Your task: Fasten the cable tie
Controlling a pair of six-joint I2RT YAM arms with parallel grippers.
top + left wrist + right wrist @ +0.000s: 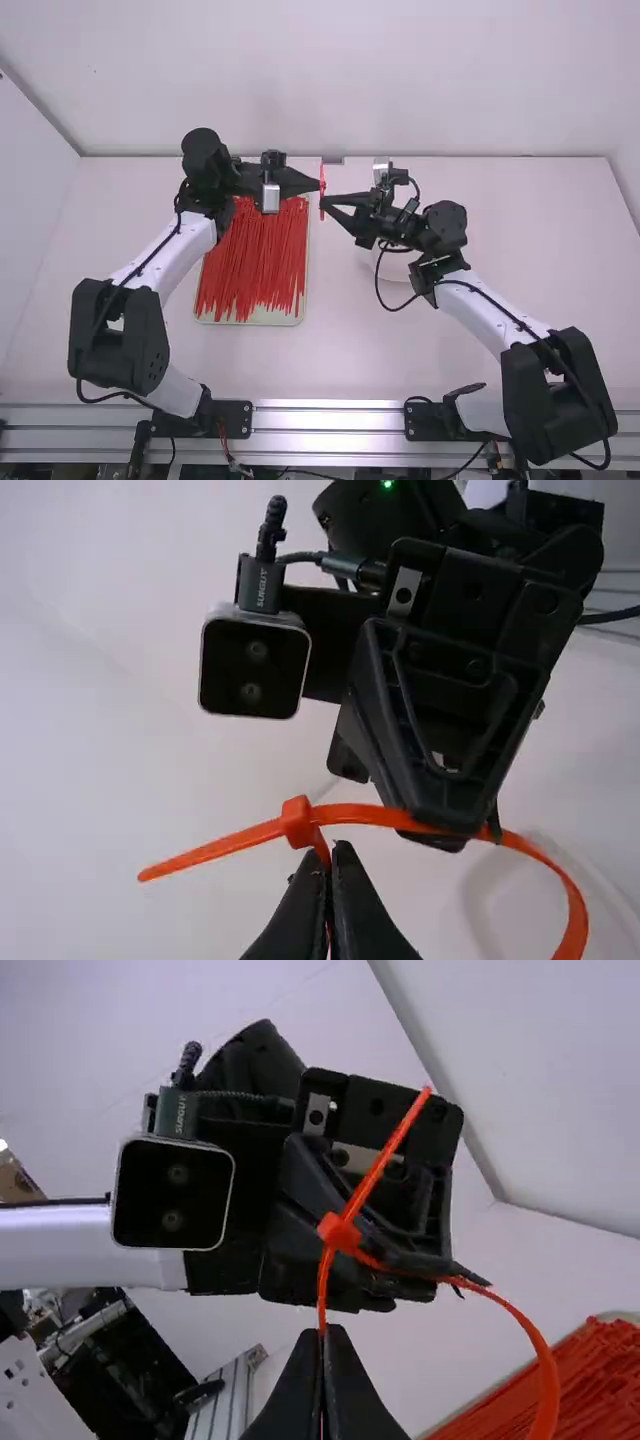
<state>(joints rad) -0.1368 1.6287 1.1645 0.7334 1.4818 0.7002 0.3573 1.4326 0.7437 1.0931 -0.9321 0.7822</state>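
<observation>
Above the far middle of the table (520, 215), one red tie (322, 190) is held between two grippers, looped, with its tail through its head. The left gripper (328, 868) is pinched tight on it just beside the head. The right gripper (322, 1352) is likewise closed on the strap. Under the left arm lies one board (250, 319) bearing a heap of red ties (255, 260), too many to count.

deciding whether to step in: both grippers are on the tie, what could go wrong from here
The left gripper and right gripper each pinch the tie with fingertips alone, so either may slip when pulling. A dropped tie could land by the pile of like ties and be hard to pick out.
</observation>
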